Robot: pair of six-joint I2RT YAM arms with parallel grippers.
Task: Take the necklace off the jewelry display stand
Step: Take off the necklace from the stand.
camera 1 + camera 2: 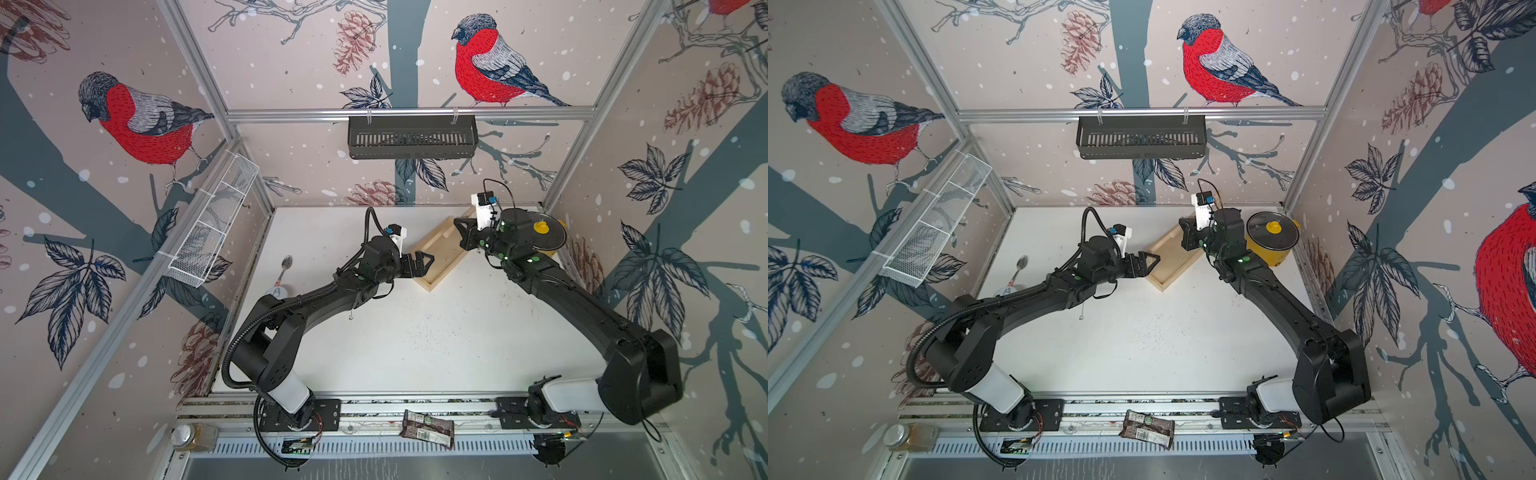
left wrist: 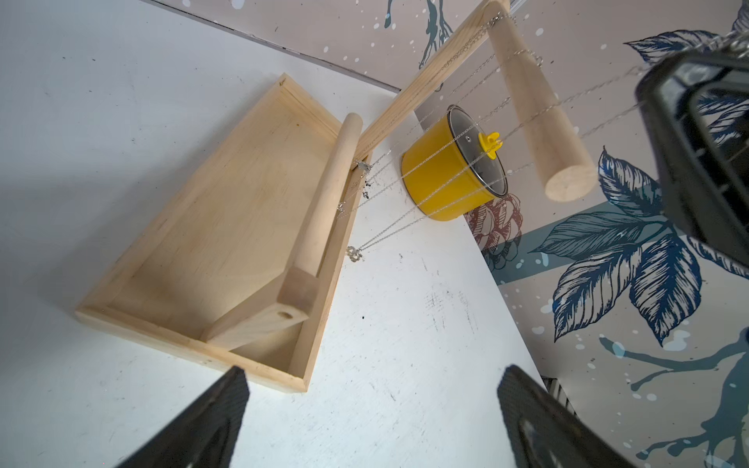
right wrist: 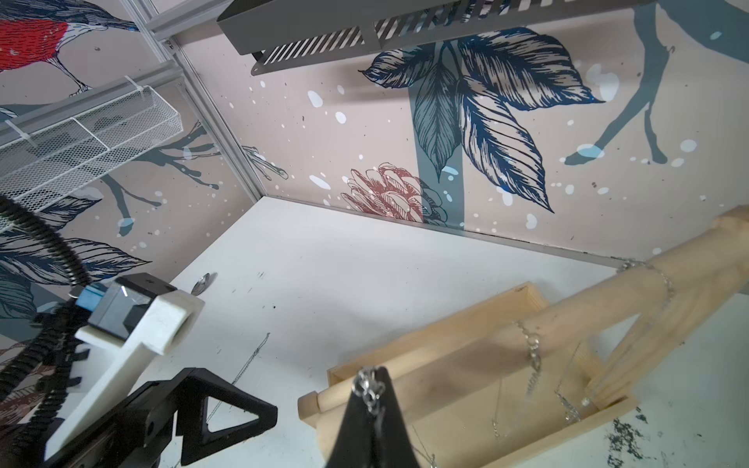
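The jewelry display stand (image 1: 436, 266) (image 1: 1169, 266) is pale wood and stands at the back right of the table in both top views. Its tray (image 2: 227, 227), post and round crossbar (image 2: 535, 105) show in the left wrist view. Thin silver chains hang over the crossbar. My right gripper (image 3: 371, 385) (image 1: 459, 226) is above the stand, shut on the clasp end of a necklace (image 3: 369, 391). Two taut strands (image 2: 600, 87) run from it past the crossbar. My left gripper (image 2: 375, 377) (image 1: 426, 264) stands open over bare table by the tray's near corner, holding nothing.
A yellow pot (image 1: 536, 232) (image 2: 450, 170) with a glass lid sits to the right of the stand, against the right wall. A spoon (image 1: 286, 264) lies at the table's left. A black basket (image 1: 411, 137) and a white mesh basket (image 1: 212, 232) hang on the walls.
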